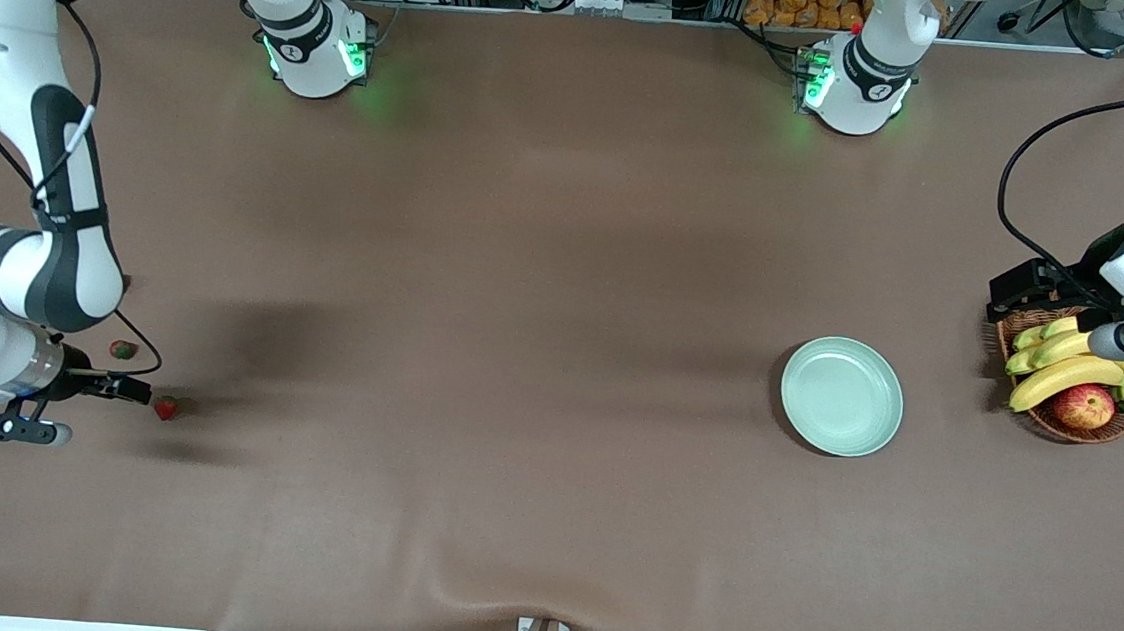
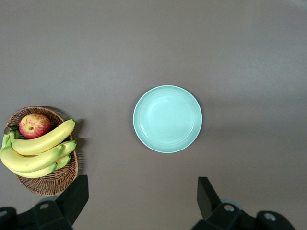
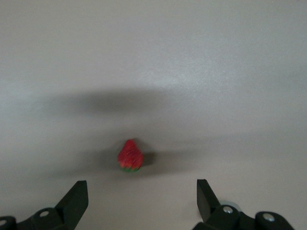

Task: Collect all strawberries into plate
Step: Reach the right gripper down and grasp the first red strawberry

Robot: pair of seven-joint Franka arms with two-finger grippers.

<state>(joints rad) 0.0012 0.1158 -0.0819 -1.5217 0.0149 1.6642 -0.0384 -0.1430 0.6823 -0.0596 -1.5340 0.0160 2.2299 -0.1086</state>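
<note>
A red strawberry (image 1: 165, 409) lies on the brown table at the right arm's end. My right gripper (image 1: 133, 389) is open and empty, low beside it. In the right wrist view the strawberry (image 3: 130, 156) lies just ahead of the open gripper (image 3: 142, 203), not between the fingers. A darker, greener strawberry (image 1: 123, 349) lies farther from the front camera, close to the right arm. A third strawberry is partly in view behind the right arm. The mint-green plate (image 1: 842, 396) is empty. My left gripper (image 1: 1020, 294) is open and empty, up over the table by the basket; its wrist view shows the plate (image 2: 167, 119).
A wicker basket (image 1: 1055, 425) with bananas (image 1: 1064, 375) and a red-yellow apple (image 1: 1083, 405) stands at the left arm's end, beside the plate. It also shows in the left wrist view (image 2: 50, 181). Bare brown table lies between the strawberries and the plate.
</note>
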